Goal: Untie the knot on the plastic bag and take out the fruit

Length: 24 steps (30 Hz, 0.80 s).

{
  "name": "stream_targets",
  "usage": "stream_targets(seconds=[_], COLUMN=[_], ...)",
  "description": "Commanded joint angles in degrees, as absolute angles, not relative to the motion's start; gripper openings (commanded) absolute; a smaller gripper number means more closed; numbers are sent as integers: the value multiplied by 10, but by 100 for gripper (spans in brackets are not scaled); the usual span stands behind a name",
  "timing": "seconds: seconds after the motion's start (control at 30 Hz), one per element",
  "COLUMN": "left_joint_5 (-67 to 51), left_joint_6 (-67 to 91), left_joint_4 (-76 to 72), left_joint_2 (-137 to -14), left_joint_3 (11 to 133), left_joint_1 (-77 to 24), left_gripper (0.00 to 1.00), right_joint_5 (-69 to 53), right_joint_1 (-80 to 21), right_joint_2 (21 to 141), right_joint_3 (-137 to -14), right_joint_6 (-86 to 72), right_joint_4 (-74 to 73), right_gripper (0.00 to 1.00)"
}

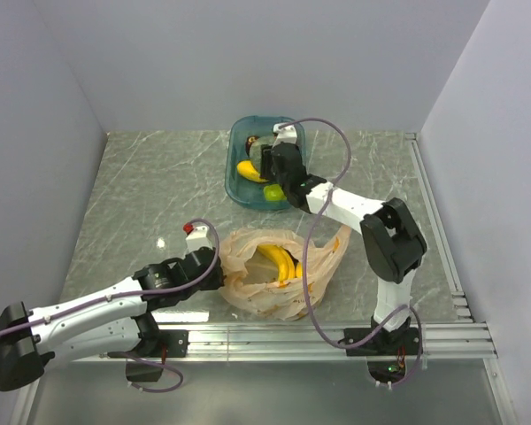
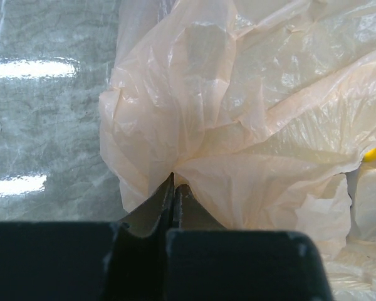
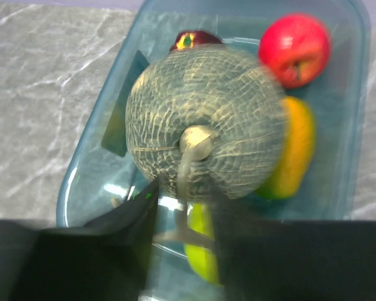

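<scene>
Left hand (image 2: 173, 182): pinched tight on the left rim of the plastic bag (image 2: 238, 113); I think this holds the mouth open.
Knot: I see none tied.
Banana bunch (image 1: 281, 262): inside the bag, not yet taken out.
Right hand (image 3: 182, 213): beyond the bag, over the blue tub (image 3: 357, 94), fingers apart around the stem.
Melon (image 3: 207, 113): resting in the tub; I judge it is set down, not gripped.

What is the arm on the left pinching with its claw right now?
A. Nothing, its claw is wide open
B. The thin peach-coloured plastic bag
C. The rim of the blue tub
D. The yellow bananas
B: the left wrist view shows the left gripper closed tight on a fold of the plastic bag, while the banana bunch lies further inside the bag, away from the gripper.
</scene>
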<state>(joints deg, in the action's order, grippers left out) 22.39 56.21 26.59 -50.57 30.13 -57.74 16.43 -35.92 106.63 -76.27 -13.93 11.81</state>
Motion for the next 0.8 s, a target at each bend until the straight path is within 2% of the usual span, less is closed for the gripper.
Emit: stream_targets(seconds=[0.0,0.03,0.1,0.3,0.37,0.47,0.5,0.53,0.63,0.77], left_joint_5=[236,241,245,261,265,272,274,278,285,299], left_joint_6=[559,560,561,562,564,569,570,574,581,591], left_joint_4=[276,278,282,279,279,281,281,284,287,292], left_joint_2=[-490,-488,-485,-493,-503,-515,-518,-522,-527,-532], left_joint_3=[323,323,326,331,337,344,346,347,353,358], left_joint_1=[-581,-581,-581,-581,-581,-581,-581,-581,-581,-581], left_gripper=[0,0,0,1,0,1,1,1,1,1], right_joint_5=[188,181,166,126,124,120,121,120,134,126], right_joint_1=[-354,-354,-359,-401,-433,-486,-502,-517,-566,-600], right_joint_2=[1078,1071,1028,880,823,760,746,735,696,648], right_joint_3=[-823,-823,-805,-749,-710,-658,-645,-632,-578,-483], right_joint_6=[-142,-143,-137,-108,-95,-74,-73,-74,-91,-145], right_joint_4=[122,115,104,9,-9,-54,-63,-72,-97,-89], right_gripper=[61,76,91,94,91,73,73,65,55,51])
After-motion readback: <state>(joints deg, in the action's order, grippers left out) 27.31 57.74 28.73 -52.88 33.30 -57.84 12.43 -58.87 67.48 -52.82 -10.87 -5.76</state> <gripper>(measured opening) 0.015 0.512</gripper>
